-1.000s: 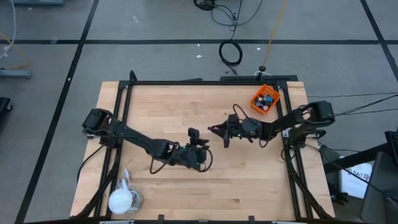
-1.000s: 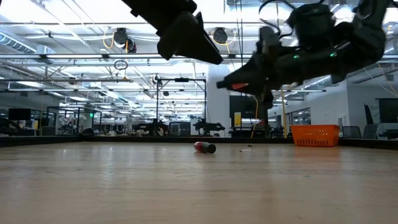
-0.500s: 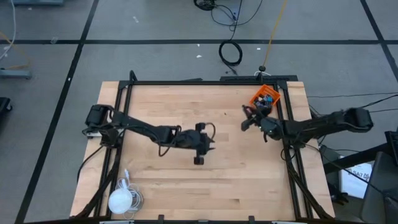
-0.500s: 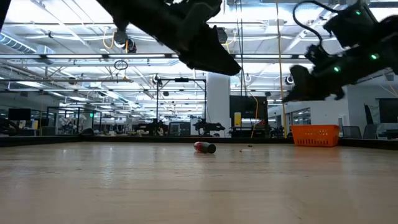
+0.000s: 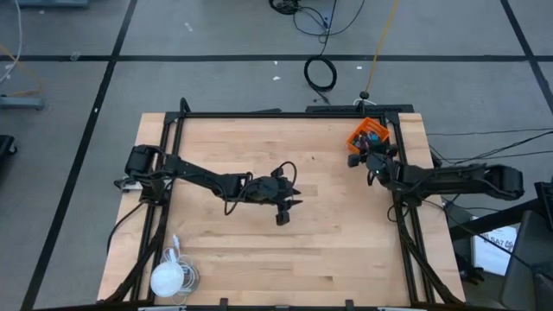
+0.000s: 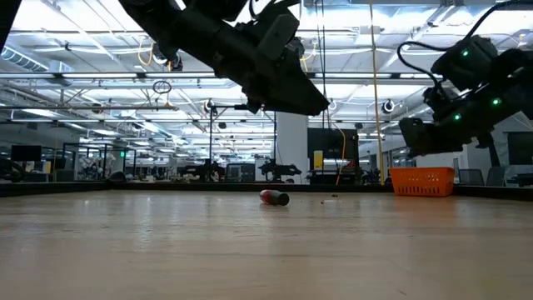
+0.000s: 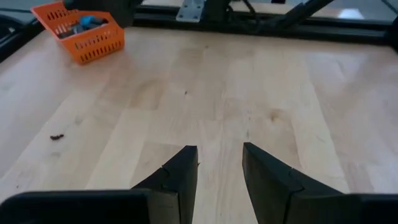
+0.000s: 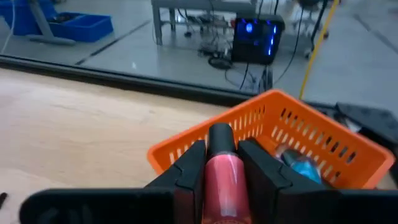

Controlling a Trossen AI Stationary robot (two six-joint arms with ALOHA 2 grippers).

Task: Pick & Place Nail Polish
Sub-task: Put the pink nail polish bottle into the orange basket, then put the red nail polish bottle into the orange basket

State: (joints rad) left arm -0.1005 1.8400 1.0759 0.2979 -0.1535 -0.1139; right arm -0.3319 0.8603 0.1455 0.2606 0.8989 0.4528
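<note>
My right gripper (image 8: 221, 163) is shut on a pink nail polish bottle (image 8: 221, 177) with a dark cap. It is at the near left rim of the orange bin (image 5: 371, 131), which stands at the table's far right corner. The bin (image 8: 292, 124) holds several bottles, among them a teal one (image 8: 300, 163). Another bottle, red with a dark cap (image 6: 273, 197), lies on its side on the table. My left gripper (image 7: 219, 168) is open and empty above the middle of the table (image 5: 285, 197), pointing toward the right edge. My right gripper pinches the pink bottle's body (image 8: 221, 180) between its two fingers. The bottle lies along the fingers, and its dark cap (image 8: 221, 137) sticks out past the fingertips toward the bin. It is lifted clear of the table.
A white round thing with a cord (image 5: 168, 278) lies at the near left corner. Black frame rails (image 5: 164, 173) run along the table's left, right and far sides. A small dark speck (image 7: 57, 137) lies on the wood.
My right gripper has carried the pink bottle from the middle of the table toward the far right corner, up to the orange bin. My left gripper has moved a little and turned toward the right. The red bottle has stayed where it was.
</note>
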